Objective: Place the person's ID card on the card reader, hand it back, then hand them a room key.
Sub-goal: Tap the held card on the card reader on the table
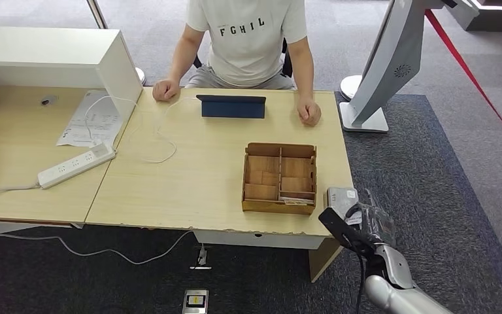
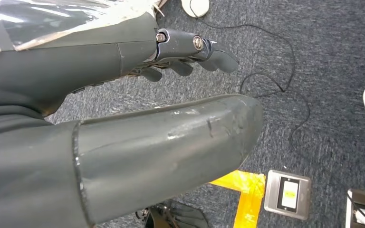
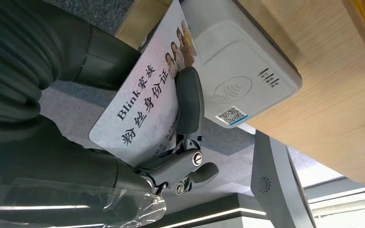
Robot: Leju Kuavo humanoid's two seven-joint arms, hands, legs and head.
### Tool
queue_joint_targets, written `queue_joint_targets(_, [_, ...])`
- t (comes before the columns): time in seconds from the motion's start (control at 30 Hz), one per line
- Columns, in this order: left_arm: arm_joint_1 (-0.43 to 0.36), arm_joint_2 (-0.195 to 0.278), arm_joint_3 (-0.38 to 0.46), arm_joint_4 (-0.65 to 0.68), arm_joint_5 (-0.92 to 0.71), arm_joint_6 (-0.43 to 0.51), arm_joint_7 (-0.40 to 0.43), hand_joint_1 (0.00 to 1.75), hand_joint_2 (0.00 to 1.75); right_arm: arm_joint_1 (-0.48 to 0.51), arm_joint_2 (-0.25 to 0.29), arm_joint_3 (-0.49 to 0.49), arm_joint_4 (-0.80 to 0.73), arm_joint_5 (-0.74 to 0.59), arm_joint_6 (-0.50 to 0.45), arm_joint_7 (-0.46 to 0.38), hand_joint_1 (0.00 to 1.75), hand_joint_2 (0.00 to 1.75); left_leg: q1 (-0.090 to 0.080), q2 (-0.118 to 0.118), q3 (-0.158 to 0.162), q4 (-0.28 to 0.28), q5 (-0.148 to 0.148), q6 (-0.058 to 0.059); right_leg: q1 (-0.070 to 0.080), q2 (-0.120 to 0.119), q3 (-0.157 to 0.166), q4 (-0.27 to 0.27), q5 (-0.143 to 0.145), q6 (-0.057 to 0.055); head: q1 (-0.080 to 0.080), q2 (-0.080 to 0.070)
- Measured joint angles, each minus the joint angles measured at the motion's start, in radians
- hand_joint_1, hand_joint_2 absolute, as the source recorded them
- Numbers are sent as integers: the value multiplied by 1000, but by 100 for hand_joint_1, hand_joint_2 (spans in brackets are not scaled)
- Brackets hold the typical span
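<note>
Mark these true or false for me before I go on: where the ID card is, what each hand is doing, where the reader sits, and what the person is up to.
1. The right hand holds the ID card. True.
2. The ID card lies flat on the card reader. False: the card is in the hand, close beside the reader, with at most a corner over it.
3. The card reader sits at the table corner nearest the robot's right side. True.
4. The left hand holds a room key. False: it holds nothing, and its fingers hang above the carpet.
5. The person is reaching into the wooden box. False: both fists rest on the table by the blue tablet case.
</note>
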Motion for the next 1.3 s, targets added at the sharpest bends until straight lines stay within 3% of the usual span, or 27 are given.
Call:
queue_joint_targets(0.47, [0, 1, 0, 0, -23, -40, -5, 0, 0, 4, 15, -9, 52, -20, -47, -22, 175, 175, 0, 1, 2, 0, 1, 1, 0, 0, 2, 0, 1, 0, 0, 0])
queue_joint_targets(0.73, [2, 12, 0, 0, -41, -67, 9, 0, 0, -46, -41, -30, -33, 96, -56, 87, 175, 175, 0, 1, 0, 0, 1, 1, -1, 1, 0, 0, 2, 0, 0, 0])
queue_joint_targets(0.9, [4, 20, 0, 0, -51, -79, 19, 0, 0, -144, -104, -41, -170, 218, 13, 205, 175, 175, 0, 1, 0, 1, 1, 1, -1, 1, 0, 0, 2, 0, 0, 0])
queue_joint_targets(1.03, [4, 26, 0, 0, -56, -87, 28, 0, 0, -214, -138, -45, -284, 258, 77, 248, 175, 175, 0, 1, 0, 1, 1, 1, 0, 1, 0, 0, 2, 0, 0, 0])
queue_joint_targets(1.3, [3, 30, 0, 0, -66, -106, 31, 0, 0, -298, -135, -22, -386, 295, 171, 262, 175, 175, 0, 1, 0, 0, 1, 1, 0, 1, 0, 0, 2, 0, 0, 0])
